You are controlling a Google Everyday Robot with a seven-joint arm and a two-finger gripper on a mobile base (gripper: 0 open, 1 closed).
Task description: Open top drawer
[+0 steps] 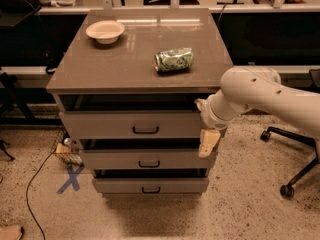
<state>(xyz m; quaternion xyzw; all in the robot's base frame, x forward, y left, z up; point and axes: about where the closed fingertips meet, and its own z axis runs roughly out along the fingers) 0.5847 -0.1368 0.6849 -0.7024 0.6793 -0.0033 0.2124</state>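
The top drawer (100,125) is the widest, tallest grey front of the cabinet, with a black bar handle (145,130) at its centre. It stands slightly pulled out, with a dark gap showing above its front. My gripper (208,142) hangs pointing down at the right end of this drawer's front, to the right of the handle and apart from it. The white arm (260,96) reaches in from the right.
Two shorter grey drawers (120,159) (120,185) sit below, each with a small black handle. On the cabinet top (100,64) lie a white bowl (105,31) and a green can (173,60) on its side. An office chair base (295,169) stands at right. A cable and a blue X (71,178) mark the floor at left.
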